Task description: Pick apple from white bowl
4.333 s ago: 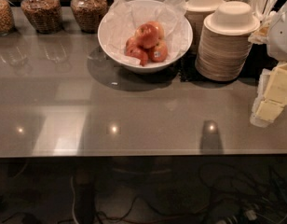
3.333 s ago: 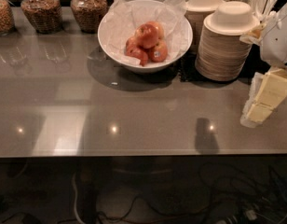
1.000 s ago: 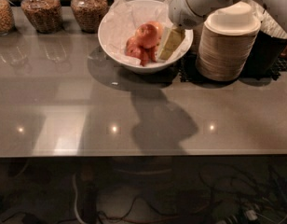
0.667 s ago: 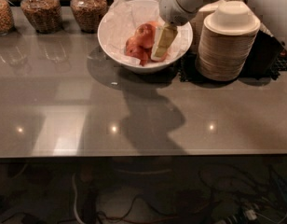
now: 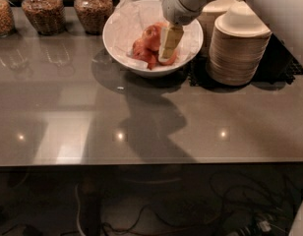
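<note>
The white bowl [image 5: 123, 43] lined with crumpled white paper stands at the back middle of the grey counter. Several red apples [image 5: 147, 42] lie piled in it. My gripper [image 5: 168, 45] hangs from the white arm that comes in from the upper right. Its cream-coloured fingers [image 5: 170, 37] reach down above the bowl, over the right side of the apple pile and in front of one apple.
Stacks of beige disposable bowls [image 5: 239, 48] stand right of the white bowl on a black mat [image 5: 284, 65]. Three glass jars [image 5: 41, 10] of nuts and grains line the back left. The grey glossy counter [image 5: 141, 127] ends at a front edge with cables below.
The arm swung in from the far right edge to above the white bowl. In the last second the gripper stayed almost still above the bowl.
</note>
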Robot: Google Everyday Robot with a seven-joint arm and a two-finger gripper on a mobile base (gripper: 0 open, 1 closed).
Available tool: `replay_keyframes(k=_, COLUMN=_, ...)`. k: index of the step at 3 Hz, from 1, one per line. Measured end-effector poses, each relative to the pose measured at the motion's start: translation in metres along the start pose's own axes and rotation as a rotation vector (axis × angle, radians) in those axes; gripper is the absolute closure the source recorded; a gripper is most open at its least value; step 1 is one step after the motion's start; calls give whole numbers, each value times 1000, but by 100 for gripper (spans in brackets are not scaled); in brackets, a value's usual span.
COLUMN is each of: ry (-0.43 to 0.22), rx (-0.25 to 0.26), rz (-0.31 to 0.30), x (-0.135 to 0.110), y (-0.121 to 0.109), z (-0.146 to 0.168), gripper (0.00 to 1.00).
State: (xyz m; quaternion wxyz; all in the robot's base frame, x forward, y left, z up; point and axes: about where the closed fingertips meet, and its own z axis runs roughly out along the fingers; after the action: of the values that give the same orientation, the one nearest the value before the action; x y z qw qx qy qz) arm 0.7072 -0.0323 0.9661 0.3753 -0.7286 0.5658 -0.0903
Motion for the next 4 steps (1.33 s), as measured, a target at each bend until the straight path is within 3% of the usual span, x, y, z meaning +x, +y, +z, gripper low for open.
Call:
replay_keyframes(k=1, ry=25, rx=23, rz=-20, x=6, y=4, z=-2, gripper=0)
replay_keyframes(k=3, ry=92, rx=7, rz=-91, x=24, y=11, z=8, gripper=0)
replay_keyframes(k=4, ry=119, rx=-10, rz=-116, x=31, y=13, z=11, gripper=16)
